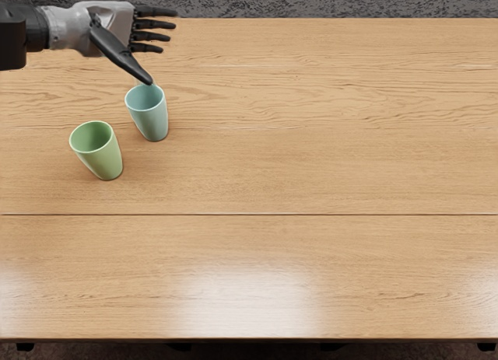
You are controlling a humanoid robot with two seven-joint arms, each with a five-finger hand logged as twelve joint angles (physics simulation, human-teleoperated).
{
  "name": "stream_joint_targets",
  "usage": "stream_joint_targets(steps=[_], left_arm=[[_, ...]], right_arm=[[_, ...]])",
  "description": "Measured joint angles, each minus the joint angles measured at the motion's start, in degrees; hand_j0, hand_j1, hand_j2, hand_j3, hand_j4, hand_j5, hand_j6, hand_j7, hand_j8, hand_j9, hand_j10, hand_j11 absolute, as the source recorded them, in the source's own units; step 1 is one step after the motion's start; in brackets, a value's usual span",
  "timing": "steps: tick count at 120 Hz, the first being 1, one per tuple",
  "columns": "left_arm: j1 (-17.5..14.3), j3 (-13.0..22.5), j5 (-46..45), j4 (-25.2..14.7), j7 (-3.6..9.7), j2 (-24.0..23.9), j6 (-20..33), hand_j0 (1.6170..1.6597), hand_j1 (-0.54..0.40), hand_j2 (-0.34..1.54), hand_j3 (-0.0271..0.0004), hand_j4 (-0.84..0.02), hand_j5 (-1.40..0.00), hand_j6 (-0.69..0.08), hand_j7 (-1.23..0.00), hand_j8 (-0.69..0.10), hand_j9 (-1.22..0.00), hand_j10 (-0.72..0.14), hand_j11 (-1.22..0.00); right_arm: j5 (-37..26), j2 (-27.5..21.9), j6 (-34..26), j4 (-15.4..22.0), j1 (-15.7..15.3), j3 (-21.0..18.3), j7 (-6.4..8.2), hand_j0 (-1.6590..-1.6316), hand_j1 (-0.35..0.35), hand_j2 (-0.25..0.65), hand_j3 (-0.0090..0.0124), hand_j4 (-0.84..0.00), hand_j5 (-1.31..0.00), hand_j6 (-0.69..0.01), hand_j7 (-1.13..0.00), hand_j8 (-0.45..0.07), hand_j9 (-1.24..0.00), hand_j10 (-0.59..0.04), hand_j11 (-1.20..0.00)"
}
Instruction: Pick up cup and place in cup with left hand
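Note:
My left hand [162,55] reaches in from the upper left of the head view, its fingers spread and holding nothing. Its thumb tip shows at the far rim of the blue cup [152,117]; whether they touch I cannot tell. The blue cup stands upright on the table. Nearer to me and to the left, a green cup [107,158] also stands upright, apart from the blue one. Both cups have their openings facing up.
The wooden table [311,166] spans the view, with its far edge near the top and its front edge near the bottom. Beyond the far edge lies a dark grey textured surface [311,1].

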Motion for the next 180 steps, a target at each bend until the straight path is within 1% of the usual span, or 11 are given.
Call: stream_joint_targets(steps=[9, 17, 24, 36, 43, 54, 76, 90, 130, 180], left_arm=[[-0.48, -0.11, 1.9, 0.08, 1.53, 0.28, 0.0, 1.6581, 0.323, 0.0, 0.0, -0.023, -0.03, -0.022, -0.03, -0.022, -0.03, -0.022, -0.03], [-0.56, -0.22, 4.05, 0.07, 2.5, 0.19, 0.0, 1.6581, 0.323, 0.0, 0.0, -0.023, -0.03, -0.023, -0.03, -0.022, -0.03, -0.022, -0.03], [-1.58, -0.05, 5.39, -0.01, 3.3, -0.02, 0.0, 1.6581, 0.323, 0.0, 0.0, -0.023, -0.03, -0.023, -0.03, -0.023, -0.03, -0.022, -0.03], [-1.97, 0.2, 7.57, -0.27, 4.26, -0.01, 0.0, 1.6581, 0.323, 0.0, 0.0, -0.023, -0.03, -0.023, -0.03, -0.023, -0.03, -0.023, -0.03], [-2.07, 0.26, 9.22, -1.13, 4.79, 0.18, 0.0, 1.6581, 0.323, 0.0, 0.0, -0.024, -0.03, -0.024, -0.03, -0.023, -0.03, -0.023, -0.03], [-2.31, 0.33, 11.55, -2.17, 5.3, -0.14, 0.0, 1.6581, 0.322, 0.0, 0.0, -0.024, -0.03, -0.024, -0.03, -0.024, -0.03, -0.023, -0.03], [-2.25, 1.17, 16.66, -5.57, 5.61, -0.34, 0.0, 1.6581, 0.322, 0.0, 0.0, -0.025, -0.03, -0.025, -0.03, -0.025, -0.03, -0.024, -0.03], [-2.28, 1.44, 19.45, -6.57, 5.66, -0.75, 0.0, 1.6581, 0.322, 0.0, 0.0, -0.025, -0.03, -0.026, -0.03, -0.025, -0.03, -0.025, -0.03], [-2.16, 1.59, 25.83, -7.1, 5.6, -2.0, 0.0, 1.6581, 0.322, 0.0, 0.0, -0.025, -0.03, -0.026, -0.03, -0.026, -0.03, -0.025, -0.03], [-2.07, 1.72, 31.72, -7.06, 5.55, -3.59, 0.01, 1.6581, 0.322, 0.0, 0.0, -0.026, -0.03, -0.026, -0.03, -0.026, -0.03, -0.025, -0.03]], right_arm=[[0.0, 0.0, 0.0, 0.0, -0.01, 0.0, 0.0, -1.6581, -0.349, 0.0, 0.0, -0.001, 0.0, -0.001, 0.0, -0.001, 0.0, -0.001, 0.0], [0.0, 0.0, 0.0, 0.0, -0.01, 0.0, 0.0, -1.6581, -0.349, 0.0, 0.0, -0.001, 0.0, -0.001, 0.0, -0.001, 0.0, -0.001, 0.0], [0.0, 0.0, -0.01, 0.0, -0.01, 0.0, 0.0, -1.6581, -0.349, 0.0, 0.0, -0.001, 0.0, -0.001, 0.0, -0.001, 0.0, -0.001, 0.0], [0.0, 0.0, -0.01, 0.0, -0.01, 0.0, 0.0, -1.6581, -0.349, 0.0, 0.0, -0.001, 0.0, -0.001, 0.0, -0.001, 0.0, -0.001, 0.0], [0.0, 0.0, -0.01, 0.0, -0.01, 0.0, 0.0, -1.6581, -0.349, 0.0, 0.0, -0.001, 0.0, -0.001, 0.0, -0.001, 0.0, -0.001, 0.0], [0.0, 0.0, -0.01, 0.0, -0.01, 0.0, 0.0, -1.6581, -0.349, 0.0, 0.0, -0.001, 0.0, -0.001, 0.0, -0.001, 0.0, -0.001, 0.0], [0.0, 0.0, 0.01, 0.0, -0.01, 0.0, 0.0, -1.6581, -0.349, 0.0, 0.0, -0.001, 0.0, -0.001, 0.0, -0.001, 0.0, -0.001, 0.0], [0.0, 0.0, -0.01, 0.0, -0.01, 0.0, 0.0, -1.6581, -0.349, 0.0, 0.0, -0.001, 0.0, -0.001, 0.0, -0.001, 0.0, -0.001, 0.0], [0.0, 0.0, -0.01, 0.0, -0.01, 0.0, 0.0, -1.6581, -0.349, 0.0, 0.0, -0.001, 0.0, -0.001, 0.0, -0.001, 0.0, -0.001, 0.0], [0.0, 0.0, -0.01, 0.0, -0.01, 0.0, 0.0, -1.6581, -0.349, 0.0, 0.0, -0.001, 0.0, -0.001, 0.0, -0.001, 0.0, -0.001, 0.0]])
